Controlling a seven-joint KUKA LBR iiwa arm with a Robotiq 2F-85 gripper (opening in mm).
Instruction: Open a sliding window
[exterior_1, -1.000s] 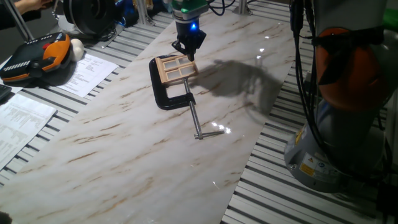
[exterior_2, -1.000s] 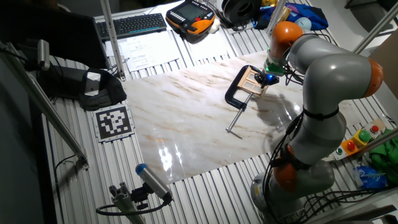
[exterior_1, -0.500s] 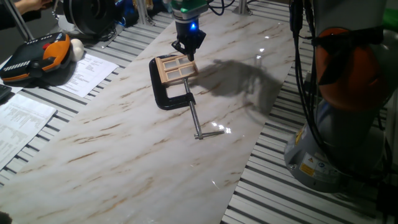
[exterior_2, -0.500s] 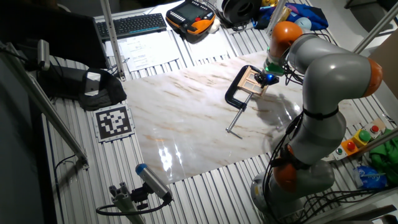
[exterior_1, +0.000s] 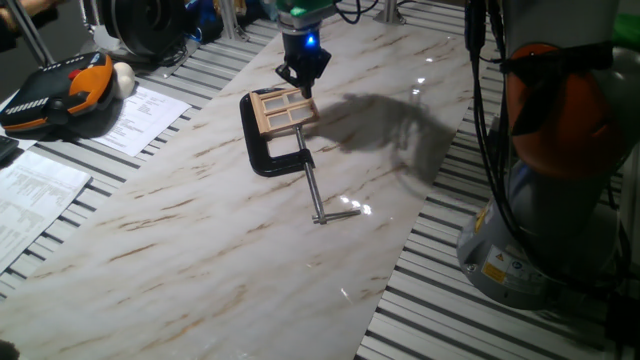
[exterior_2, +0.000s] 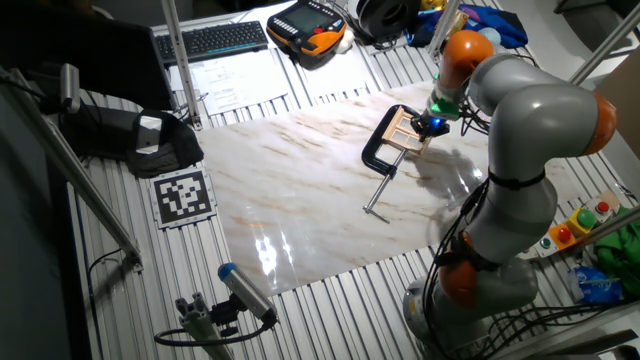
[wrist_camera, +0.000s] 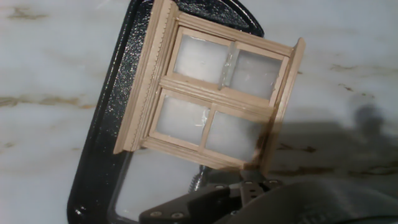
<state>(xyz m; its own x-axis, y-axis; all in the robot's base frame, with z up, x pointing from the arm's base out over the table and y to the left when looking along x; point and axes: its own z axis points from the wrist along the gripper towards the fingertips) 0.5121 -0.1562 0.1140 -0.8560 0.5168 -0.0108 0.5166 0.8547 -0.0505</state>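
The sliding window (exterior_1: 283, 108) is a small light-wood frame with four panes, lying on top of a black C-clamp (exterior_1: 268, 152). My gripper (exterior_1: 301, 86) points down at the frame's far right edge, its fingers drawn together into a narrow tip. From the other fixed view the gripper (exterior_2: 430, 124) stands just right of the window (exterior_2: 403, 128). In the hand view the window (wrist_camera: 217, 99) fills the middle and the dark gripper linkage (wrist_camera: 239, 193) sits just below the frame's lower right corner. Whether the tip touches the wood cannot be told.
The clamp's screw rod (exterior_1: 313, 190) runs toward the table's front. Papers (exterior_1: 140, 115) and an orange-black pendant (exterior_1: 60, 90) lie left of the marble slab. A keyboard (exterior_2: 222, 38) and a tag marker (exterior_2: 183, 195) lie off the slab. The robot base (exterior_1: 560, 180) stands right.
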